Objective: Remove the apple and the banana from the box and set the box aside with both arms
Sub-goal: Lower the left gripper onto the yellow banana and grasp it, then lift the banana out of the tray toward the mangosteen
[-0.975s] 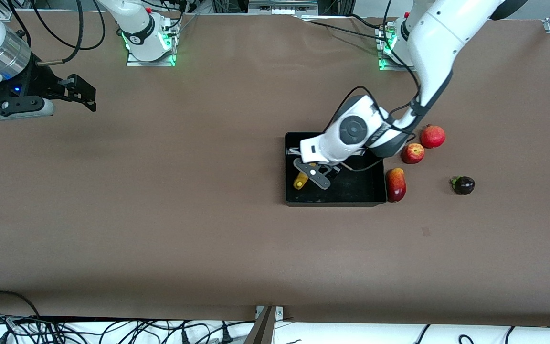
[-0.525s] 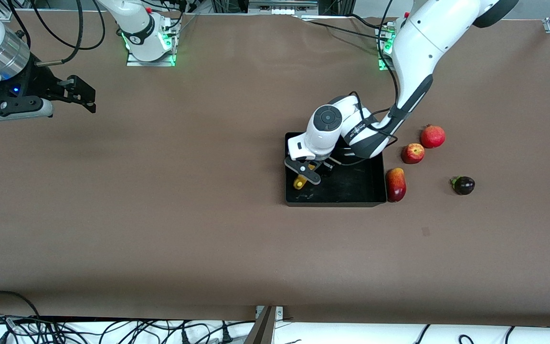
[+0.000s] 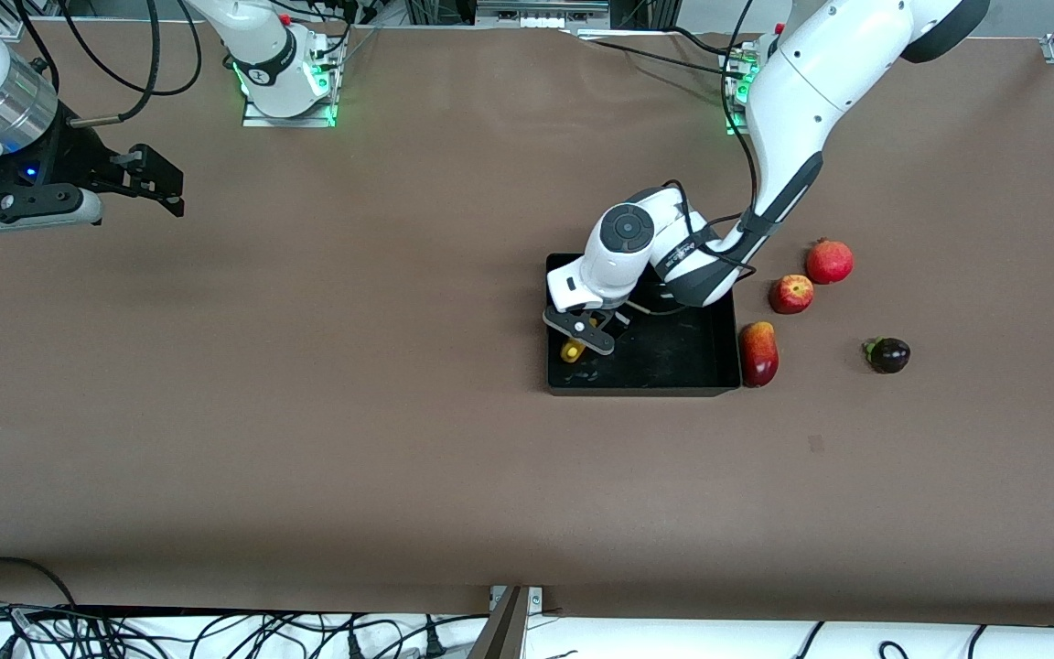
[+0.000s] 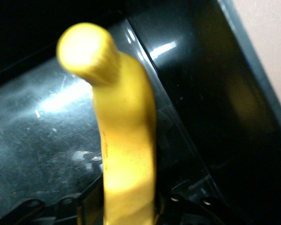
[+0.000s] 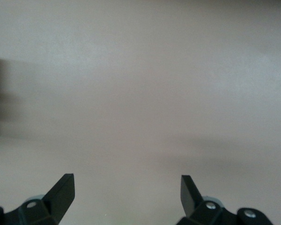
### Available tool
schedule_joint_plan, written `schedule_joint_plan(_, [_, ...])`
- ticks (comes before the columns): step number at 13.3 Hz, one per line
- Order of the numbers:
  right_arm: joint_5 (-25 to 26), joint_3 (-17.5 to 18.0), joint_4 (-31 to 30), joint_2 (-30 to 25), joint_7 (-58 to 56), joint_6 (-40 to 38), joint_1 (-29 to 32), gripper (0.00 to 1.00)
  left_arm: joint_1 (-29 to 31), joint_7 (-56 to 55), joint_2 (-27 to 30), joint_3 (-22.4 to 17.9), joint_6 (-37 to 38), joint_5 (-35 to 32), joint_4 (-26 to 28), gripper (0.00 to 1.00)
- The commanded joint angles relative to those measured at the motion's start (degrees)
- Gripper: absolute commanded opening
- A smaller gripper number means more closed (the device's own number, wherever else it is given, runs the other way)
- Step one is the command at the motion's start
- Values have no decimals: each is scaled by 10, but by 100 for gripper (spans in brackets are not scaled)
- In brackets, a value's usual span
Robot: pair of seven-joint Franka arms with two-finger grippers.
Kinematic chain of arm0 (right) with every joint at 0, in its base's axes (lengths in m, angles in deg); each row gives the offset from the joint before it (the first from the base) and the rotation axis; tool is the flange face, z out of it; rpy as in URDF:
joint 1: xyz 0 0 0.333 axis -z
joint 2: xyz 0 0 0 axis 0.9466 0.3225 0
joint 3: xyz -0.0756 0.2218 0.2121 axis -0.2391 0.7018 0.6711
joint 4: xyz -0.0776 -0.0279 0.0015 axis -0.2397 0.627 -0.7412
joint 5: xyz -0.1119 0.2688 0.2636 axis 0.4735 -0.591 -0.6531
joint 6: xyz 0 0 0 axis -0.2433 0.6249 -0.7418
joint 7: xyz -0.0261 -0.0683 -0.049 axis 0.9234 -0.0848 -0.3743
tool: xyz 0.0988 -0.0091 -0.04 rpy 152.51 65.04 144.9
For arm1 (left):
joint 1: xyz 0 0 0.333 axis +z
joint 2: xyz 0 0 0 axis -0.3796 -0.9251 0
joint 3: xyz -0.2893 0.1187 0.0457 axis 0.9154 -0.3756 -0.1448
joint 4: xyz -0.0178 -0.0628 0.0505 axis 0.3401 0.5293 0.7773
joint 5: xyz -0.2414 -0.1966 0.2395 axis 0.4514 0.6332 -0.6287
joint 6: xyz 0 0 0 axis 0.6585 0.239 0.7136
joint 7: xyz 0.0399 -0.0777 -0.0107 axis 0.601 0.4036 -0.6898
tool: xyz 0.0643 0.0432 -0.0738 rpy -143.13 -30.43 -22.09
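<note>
The black box (image 3: 673,359) lies mid-table toward the left arm's end. Inside it, at the wall toward the right arm's end, lies the slim yellow banana-like fruit (image 3: 572,351). My left gripper (image 3: 582,333) is down in the box and closing on this fruit. In the left wrist view the yellow fruit (image 4: 126,136) runs out from between the fingers of my left gripper (image 4: 129,208), over the glossy box floor (image 4: 47,136). The streaked apple (image 3: 790,294) rests on the table beside the box. My right gripper (image 3: 159,183) waits open over bare table, nothing between its fingers (image 5: 61,192).
A dark-red mango (image 3: 758,353) lies against the box wall, nearer the front camera than the apple. A red pomegranate (image 3: 829,261) sits beside the apple, and a dark purple fruit (image 3: 888,354) lies farther toward the left arm's end. Cables run along the table edges.
The left gripper shifted inside the box toward the right arm's end, came down over the yellow fruit and began closing on it. The right arm has not moved.
</note>
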Motion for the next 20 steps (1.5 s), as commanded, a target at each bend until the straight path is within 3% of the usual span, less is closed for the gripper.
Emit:
schedule_joint_plan(1, [-9, -2, 5, -1, -4, -1, -1, 100, 9, -9, 16, -4, 5, -9, -2, 0])
schedule_joint_plan(4, [-9, 0, 5, -1, -4, 7, -1, 100, 33, -10, 52, 11, 46, -1, -5, 0])
schedule_joint_plan(8, [-9, 1, 5, -1, -4, 13, -2, 100, 148, -23, 136, 98, 181, 124, -17, 0])
schedule_joint_plan(12, [-11, 1, 5, -1, -4, 13, -2, 100, 239, -16, 176, 103, 297, 137, -21, 0])
schedule_joint_plan(14, [-12, 1, 5, -2, -1, 13, -2, 100, 301, 25, 172, 102, 302, 132, -16, 0])
schedule_joint_plan(18, [-12, 2, 5, -2, 1, 13, -2, 100, 392, 215, 128, 82, 249, 94, -18, 0])
schedule_joint_plan(20, [-12, 2, 5, -1, 0, 13, -2, 100, 428, 265, 92, 82, 220, 100, -24, 12])
